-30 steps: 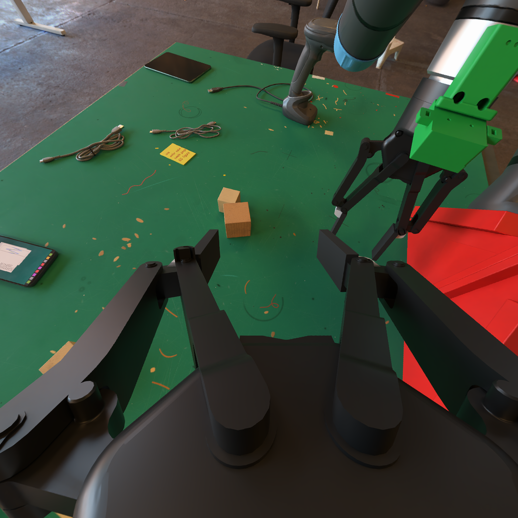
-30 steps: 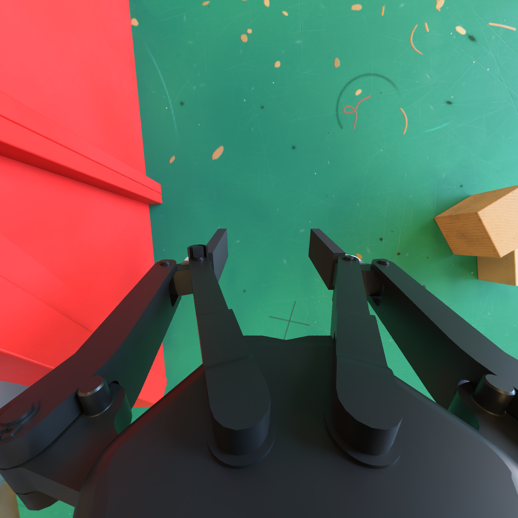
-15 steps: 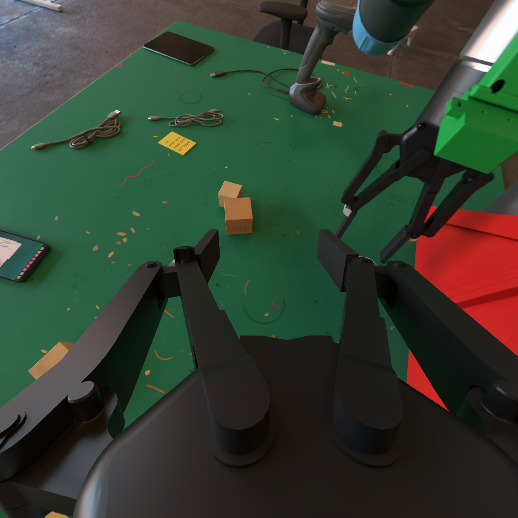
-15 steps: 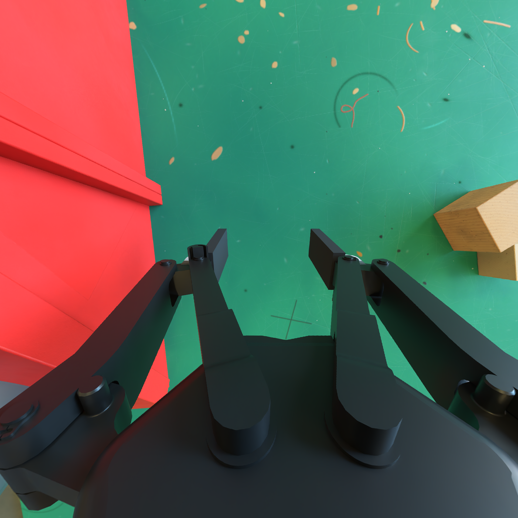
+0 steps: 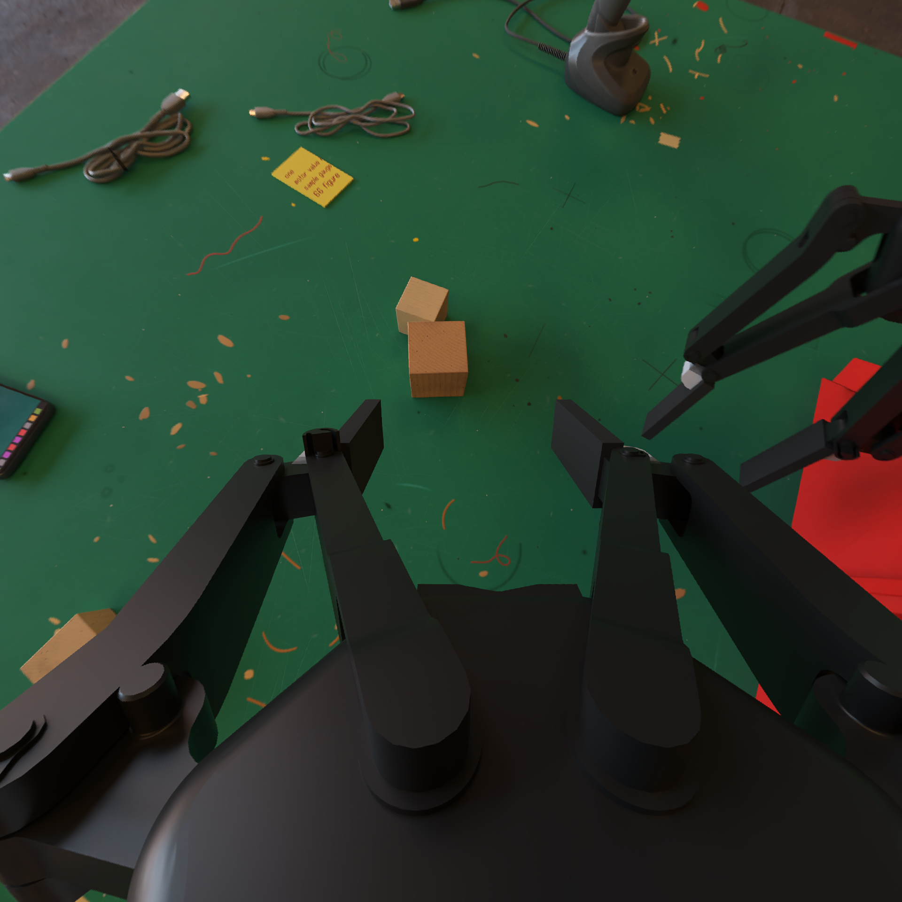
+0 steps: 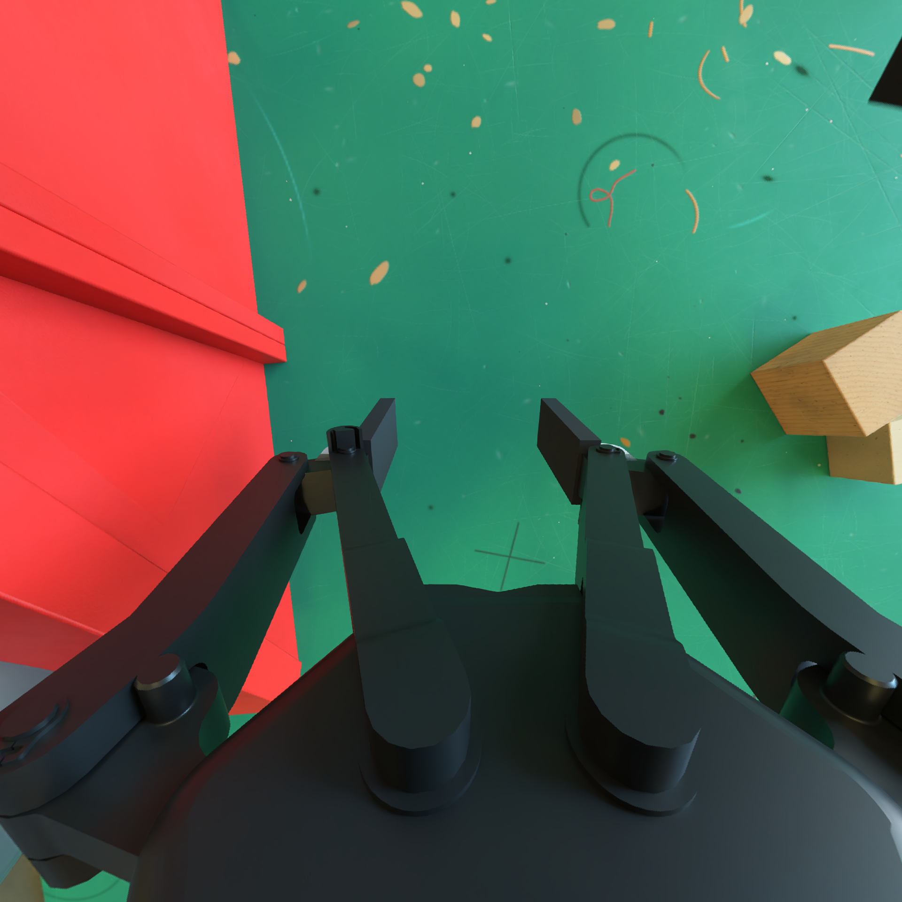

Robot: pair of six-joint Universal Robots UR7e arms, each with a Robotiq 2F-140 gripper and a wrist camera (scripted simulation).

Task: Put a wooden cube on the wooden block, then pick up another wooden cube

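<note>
left gripper moved closer, wooden block half hidden

wooden block half hidden behind left hand linkage

Dim, sharp left view; right brighter (wide-angle edge stretch).

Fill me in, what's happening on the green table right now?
Nothing is gripped yet. The left gripper is open and hangs over the green table, pointed toward two wooden cubes that sit touching each other. The right gripper is also open and empty, beside a red bin, with the cubes off to its side. Another wooden piece lies at the left view's lower edge. No cube is stacked.
</note>
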